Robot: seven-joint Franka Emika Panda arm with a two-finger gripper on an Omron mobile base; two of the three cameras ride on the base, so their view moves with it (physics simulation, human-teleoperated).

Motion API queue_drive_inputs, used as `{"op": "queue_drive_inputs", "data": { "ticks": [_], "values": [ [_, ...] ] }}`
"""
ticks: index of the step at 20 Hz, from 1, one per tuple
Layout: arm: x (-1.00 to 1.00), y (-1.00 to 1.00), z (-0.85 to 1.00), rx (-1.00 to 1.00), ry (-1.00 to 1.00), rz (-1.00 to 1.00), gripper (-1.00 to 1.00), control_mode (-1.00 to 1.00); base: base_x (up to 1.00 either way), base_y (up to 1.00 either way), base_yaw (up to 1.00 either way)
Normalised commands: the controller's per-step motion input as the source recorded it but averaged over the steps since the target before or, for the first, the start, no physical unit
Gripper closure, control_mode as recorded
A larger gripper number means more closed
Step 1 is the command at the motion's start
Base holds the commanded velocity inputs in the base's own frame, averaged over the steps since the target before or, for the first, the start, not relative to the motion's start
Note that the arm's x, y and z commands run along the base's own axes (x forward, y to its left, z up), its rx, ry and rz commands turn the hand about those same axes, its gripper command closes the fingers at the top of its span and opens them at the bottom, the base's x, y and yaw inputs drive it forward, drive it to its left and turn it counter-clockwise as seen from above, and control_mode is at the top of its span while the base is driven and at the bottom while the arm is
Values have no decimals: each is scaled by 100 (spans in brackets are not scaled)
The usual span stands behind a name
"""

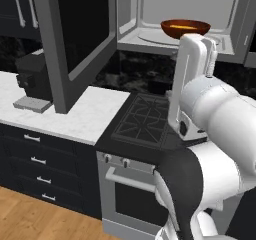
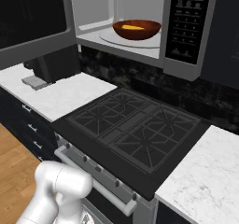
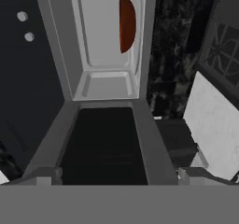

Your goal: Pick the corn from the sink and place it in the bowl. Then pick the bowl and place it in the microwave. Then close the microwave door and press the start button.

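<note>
Already the corn [image 2: 131,27] lies inside the bowl [image 2: 137,30], its long axis running roughly side to side across the bowl in the right base view, slightly tilted so that one end sits a little lower. The bowl stands upright on the round turntable [image 2: 154,42] within the microwave [image 2: 186,31], toward the right part of the light grey cavity. In the left base view the same bowl [image 1: 185,28] shows above the arm, with the yellow cob [image 1: 182,27] lying across its hollow.

The microwave door [image 1: 75,39] stands swung wide open to the left, its dark glass panel hanging out over the white marble tabletop [image 1: 75,114], above a dark appliance [image 1: 35,79] that sits on that tabletop.

The arm rises with its white forearm upright in front of the black stove [image 2: 135,129], below the open cavity. In the hand view, rolled sideways, the end effector [image 3: 114,174] has its two fingertips [image 3: 46,175] spread wide apart with nothing between them, facing the door frame and the cavity beyond, where the bowl's reddish edge [image 3: 127,23] shows.
</note>
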Motion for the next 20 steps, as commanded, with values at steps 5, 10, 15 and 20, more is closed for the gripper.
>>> {"op": "queue_drive_inputs", "data": {
  "ticks": [5, 10, 15, 20],
  "values": [
    [-17, 76, -16, 7, -1, -12, -100, -100, 0, 0, 0],
    [-9, 68, -34, 17, -3, -7, -100, -100, 0, 0, 0],
    [5, 80, -75, 10, -8, -6, -100, -100, 0, 0, 0],
    [18, 77, -45, 2, -4, -8, -100, -100, 0, 0, 0]
  ]
}}
